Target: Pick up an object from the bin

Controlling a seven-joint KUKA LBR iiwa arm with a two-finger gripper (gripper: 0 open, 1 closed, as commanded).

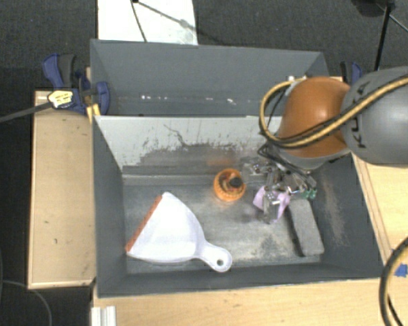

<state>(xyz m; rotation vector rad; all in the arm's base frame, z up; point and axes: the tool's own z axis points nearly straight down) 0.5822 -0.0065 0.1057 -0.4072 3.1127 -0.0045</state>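
The robot arm comes in from the right, and its claw (277, 199) is low down in the grey bin (211, 80), on the right side of the floor and about halfway between the far wall and the near wall. A small light purple thing (265, 200) is right at the tip of the claw. It looks like the thing to pick, because nothing else is as close. It sits just a tiny bit to the left of the middle of the claw, touching it or very nearly so. It seems to lie on a slant, from far left to near right, but it is too small to be sure. I cannot tell if the claw is spread or pressed together, and I cannot tell if it is pinching the purple thing, because the parts at the tip hide each other. Just to the right and a bit nearer lies a long grey block (306, 228), with its long side running from far to near. A little round orange thing (228, 185) sits close by on the left. A big white scoop (166, 235) with a small handle lies well apart, at the near left. I think the claw only has to close and lift, and should stay clear of the grey block
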